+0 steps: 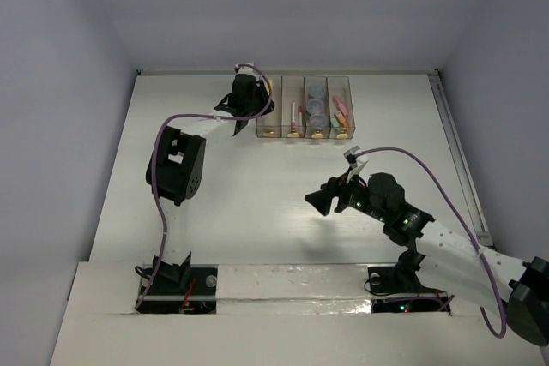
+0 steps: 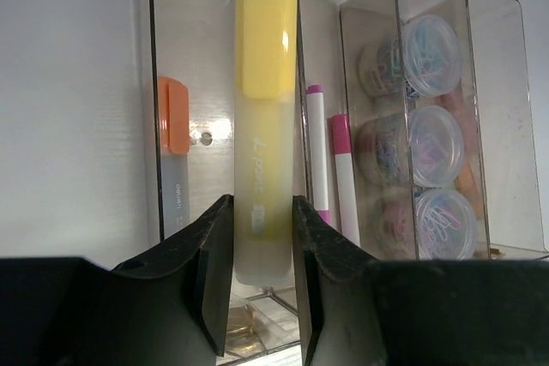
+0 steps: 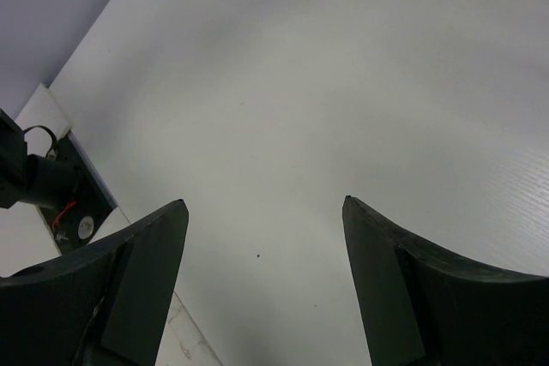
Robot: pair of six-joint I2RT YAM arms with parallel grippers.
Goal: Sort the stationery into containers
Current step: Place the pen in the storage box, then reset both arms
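My left gripper [image 2: 262, 203] is opening to let go of a yellow highlighter [image 2: 264, 126] over the leftmost bin of the containers [image 2: 467, 23]. An orange-capped grey marker [image 2: 173, 160] lies in that bin. Two pink-tipped white markers [image 2: 319, 152] lie in the second bin. Three round clear tubs of paper clips fill the third. In the top view the left gripper [image 1: 249, 96] sits at the left end of the containers [image 1: 304, 83]; the fourth bin holds orange, pink and green pieces [image 1: 340, 111]. My right gripper [image 1: 330, 199] is open and empty above bare table [image 3: 264, 201].
The left arm's elbow [image 1: 176, 165] stands over the table's left side. Walls close the table at the back and sides. The left arm's base [image 3: 51, 182] shows at the left of the right wrist view.
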